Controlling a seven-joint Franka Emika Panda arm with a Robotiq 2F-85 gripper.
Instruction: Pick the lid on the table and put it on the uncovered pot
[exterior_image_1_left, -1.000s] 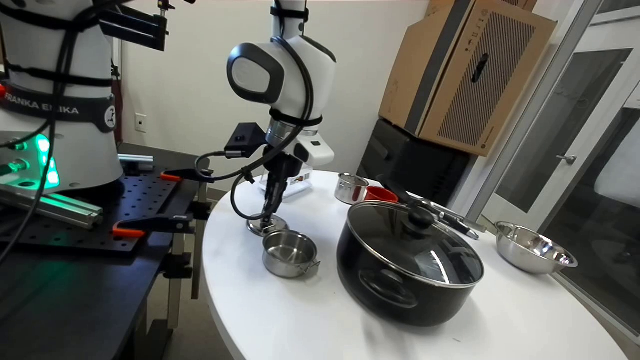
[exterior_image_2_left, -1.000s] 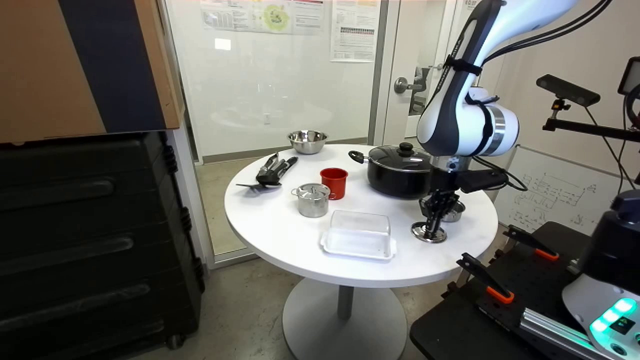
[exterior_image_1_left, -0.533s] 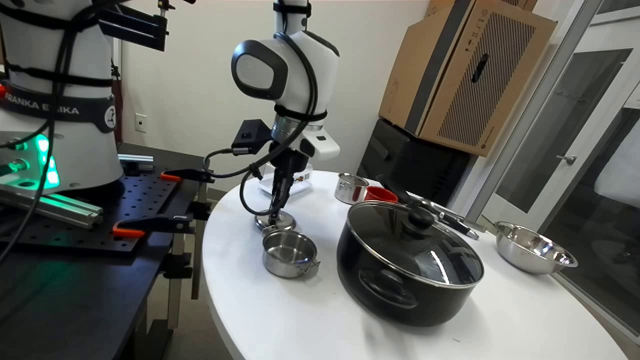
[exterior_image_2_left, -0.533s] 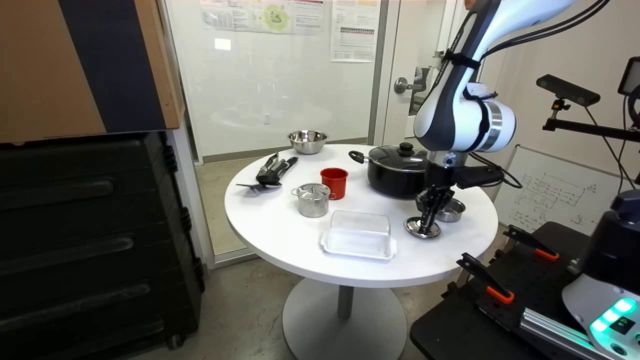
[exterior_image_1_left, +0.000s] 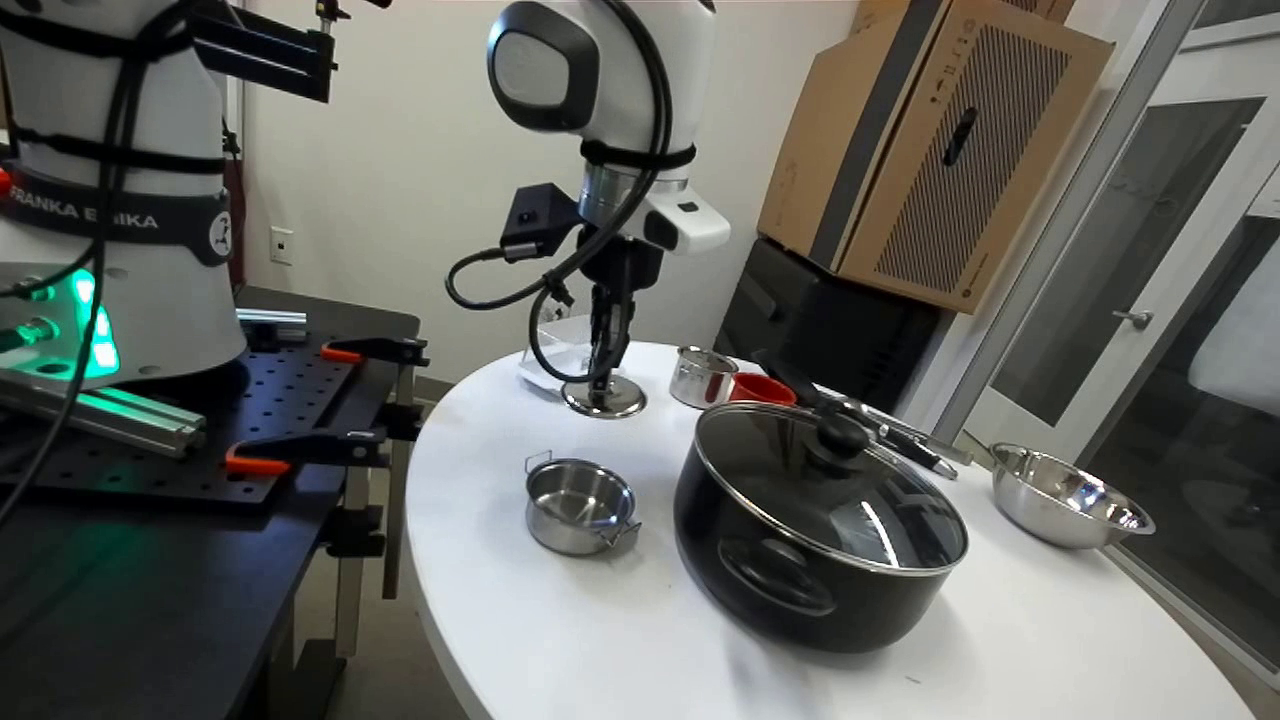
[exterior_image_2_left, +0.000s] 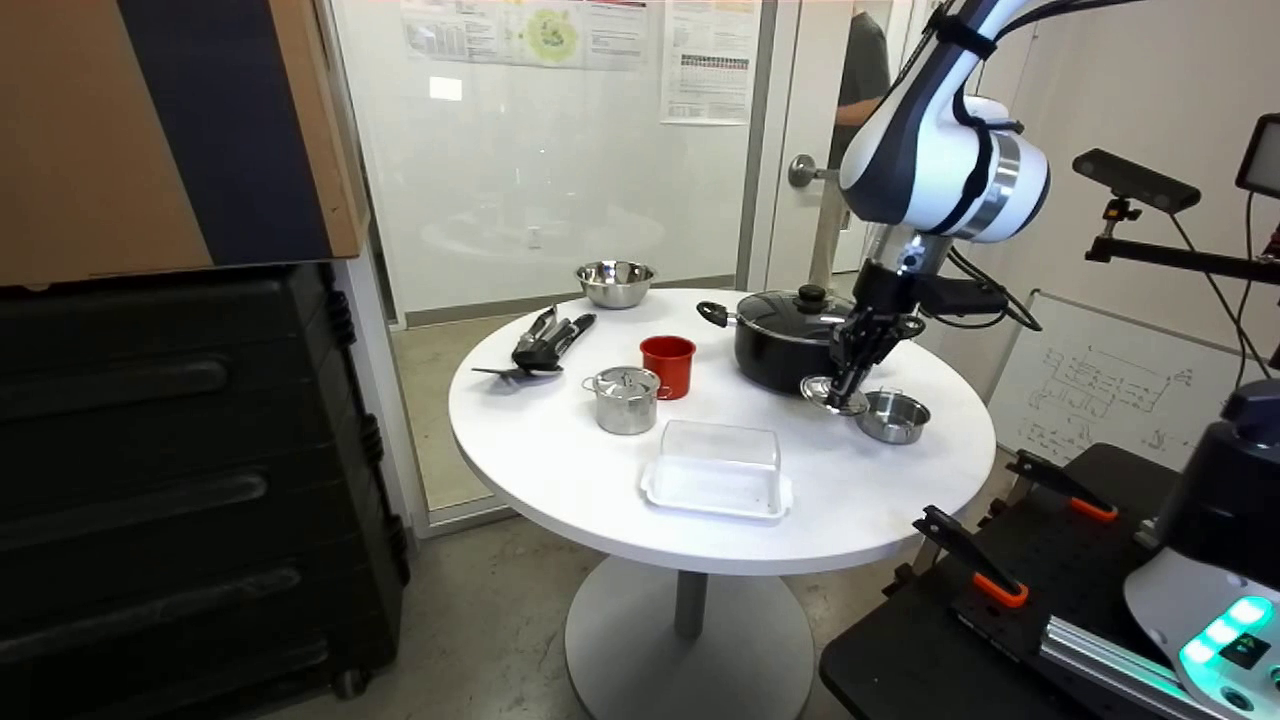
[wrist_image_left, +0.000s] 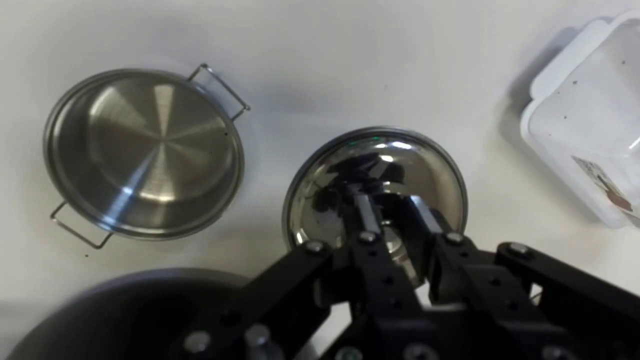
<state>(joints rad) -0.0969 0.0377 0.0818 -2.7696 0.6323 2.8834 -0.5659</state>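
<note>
The lid (wrist_image_left: 427, 172) hangs above the desk (exterior_image_2_left: 570, 460), its top clamped in the tool (wrist_image_left: 392, 215); the wrist view shows it between the uncovered pot (wrist_image_left: 145, 150) and a white dish (wrist_image_left: 585, 115). The pot stands toward the desk edge nearest the robot's base (exterior_image_1_left: 170, 290), marked "FRANKA"; the dish's label (wrist_image_left: 600, 177) is blurred.

Bright glints mark the lid (wrist_image_left: 425, 172) in the dimmer, slightly blurred wrist view.

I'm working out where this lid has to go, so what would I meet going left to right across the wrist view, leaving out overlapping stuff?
Uncovered steel pot, small silvery lid, white dish cut off by the right edge.
</note>
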